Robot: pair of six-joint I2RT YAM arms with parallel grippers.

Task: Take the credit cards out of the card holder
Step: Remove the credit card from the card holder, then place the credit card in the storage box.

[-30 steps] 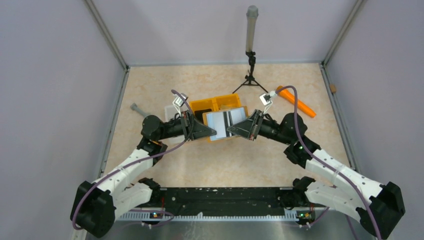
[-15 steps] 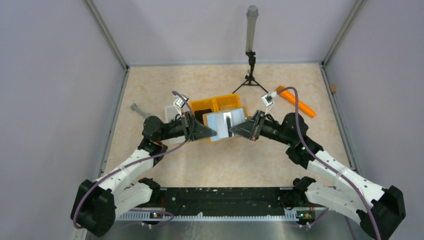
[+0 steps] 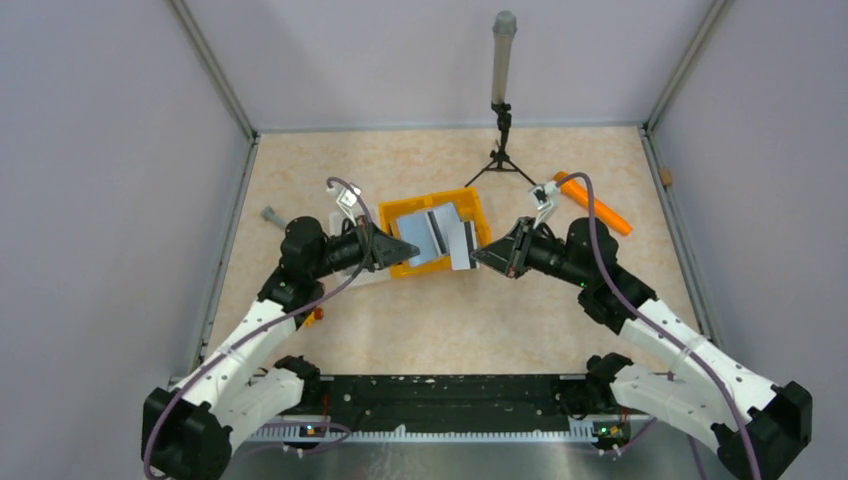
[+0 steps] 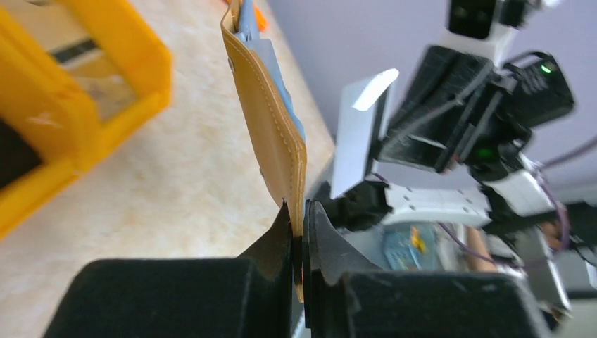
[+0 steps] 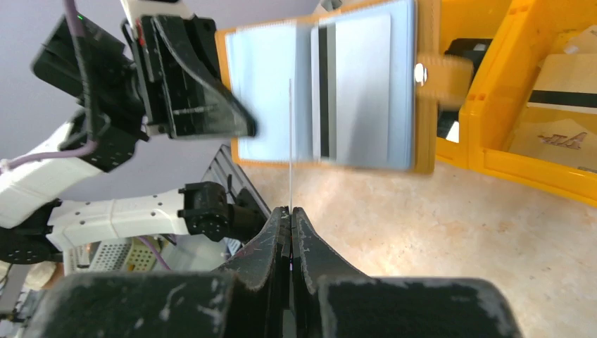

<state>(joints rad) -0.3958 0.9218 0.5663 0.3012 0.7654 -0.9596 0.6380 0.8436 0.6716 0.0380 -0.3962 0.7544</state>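
My left gripper (image 3: 408,249) is shut on the lower edge of the tan card holder (image 3: 425,238) and holds it open in the air over the orange bins. In the left wrist view the holder (image 4: 271,120) stands edge-on out of my left gripper (image 4: 300,211). In the right wrist view its open face (image 5: 232,42) shows pale credit cards (image 5: 362,84) in the pockets. My right gripper (image 3: 479,258) is shut on one pale card (image 3: 462,244). That card is edge-on in the right wrist view (image 5: 290,141) above my right gripper (image 5: 290,211). In the left wrist view this card (image 4: 355,141) is apart from the holder.
Orange plastic bins (image 3: 472,206) sit mid-table under the holder and also show in the right wrist view (image 5: 507,120). An orange stick (image 3: 594,204) lies at the back right. A tripod with a grey pole (image 3: 500,95) stands at the back. A grey tool (image 3: 272,214) lies left.
My left gripper has moved down a little with the holder, which has turned. The card in my right gripper has come away from the holder.
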